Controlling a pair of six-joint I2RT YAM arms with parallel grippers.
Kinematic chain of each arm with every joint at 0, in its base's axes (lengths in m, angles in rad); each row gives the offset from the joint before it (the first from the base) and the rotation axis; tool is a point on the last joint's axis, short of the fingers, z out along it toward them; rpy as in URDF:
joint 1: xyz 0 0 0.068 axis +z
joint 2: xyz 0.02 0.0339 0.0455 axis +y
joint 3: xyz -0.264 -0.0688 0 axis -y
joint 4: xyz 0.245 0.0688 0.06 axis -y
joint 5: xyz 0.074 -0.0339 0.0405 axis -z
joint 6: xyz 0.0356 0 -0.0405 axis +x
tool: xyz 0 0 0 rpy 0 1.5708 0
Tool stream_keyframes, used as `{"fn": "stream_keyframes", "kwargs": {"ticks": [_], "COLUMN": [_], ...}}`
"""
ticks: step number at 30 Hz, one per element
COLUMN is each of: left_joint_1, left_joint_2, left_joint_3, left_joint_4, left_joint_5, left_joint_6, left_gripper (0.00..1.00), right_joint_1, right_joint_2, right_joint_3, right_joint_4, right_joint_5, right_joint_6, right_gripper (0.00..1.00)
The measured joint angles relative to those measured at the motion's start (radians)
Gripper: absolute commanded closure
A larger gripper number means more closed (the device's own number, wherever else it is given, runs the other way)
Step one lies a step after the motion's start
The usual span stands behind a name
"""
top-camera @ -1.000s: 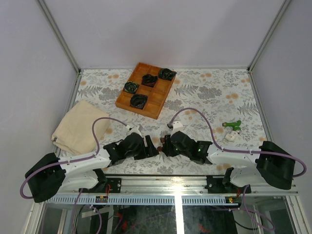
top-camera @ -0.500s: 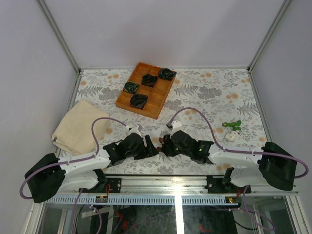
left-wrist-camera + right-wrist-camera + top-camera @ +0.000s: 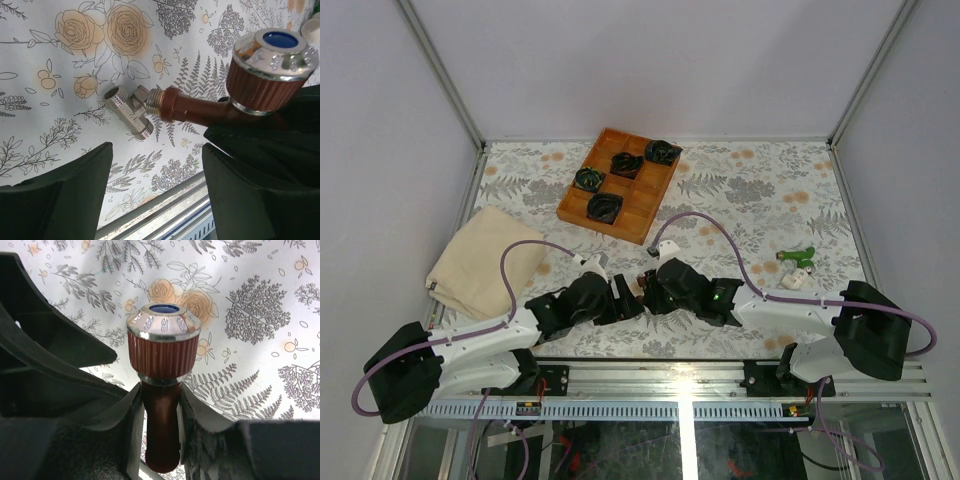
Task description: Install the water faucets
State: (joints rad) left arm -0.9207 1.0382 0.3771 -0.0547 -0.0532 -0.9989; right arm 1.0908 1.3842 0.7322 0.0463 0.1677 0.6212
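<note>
Nearest the bases, at six o'clock on the bench (image 3: pixel 740 190), the dark red-brown faucet (image 3: pixel 162 347) is clamped by its stem in the clenched right gripper (image 3: pixel 160 410), with the ribbed knob turned toward the wrist camera. Its silvery threaded end (image 3: pixel 127 112) is presented to the left gripper (image 3: pixel 156 160), whose fingers are spread wide and grasp nothing. Compared with a second ago, the right gripper is shifted slightly toward nine o'clock and the right arm is reached further across, while the two grippers are kept nose to nose. A hand-over or a two-handed fitting is judged to be in preparation, not yet made. Farther out, at three o'clock, the green faucet (image 3: pixel 798 257) is left lying near a small white piece (image 3: pixel 793 281). At twelve o'clock the wooden tray (image 3: pixel 620 228) is seen.
</note>
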Motion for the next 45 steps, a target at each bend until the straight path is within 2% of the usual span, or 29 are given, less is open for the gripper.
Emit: {"fn": "stream_keyframes", "kwargs": {"ticks": [20,36,45], "left_joint_1": [0.007,0.008,0.019], "left_joint_2": [-0.01,0.0,-0.005], "left_joint_3": [0.0,0.0,-0.001], "left_joint_4": [-0.013,-0.013,-0.012], "left_joint_5": [-0.01,-0.009,-0.009], "left_joint_6": [0.001,0.001,0.0], "left_gripper": [0.29,0.29,0.28], "right_joint_1": [0.0,0.0,0.0], "right_joint_2": [-0.047,0.042,-0.008], "right_joint_3": [0.001,0.023,0.023], "right_joint_4": [-0.072,-0.08,-0.063], "right_joint_5": [0.032,0.032,0.021], "right_joint_6": [-0.023,-0.023,-0.036], "right_gripper": [1.0,1.0,0.99]}}
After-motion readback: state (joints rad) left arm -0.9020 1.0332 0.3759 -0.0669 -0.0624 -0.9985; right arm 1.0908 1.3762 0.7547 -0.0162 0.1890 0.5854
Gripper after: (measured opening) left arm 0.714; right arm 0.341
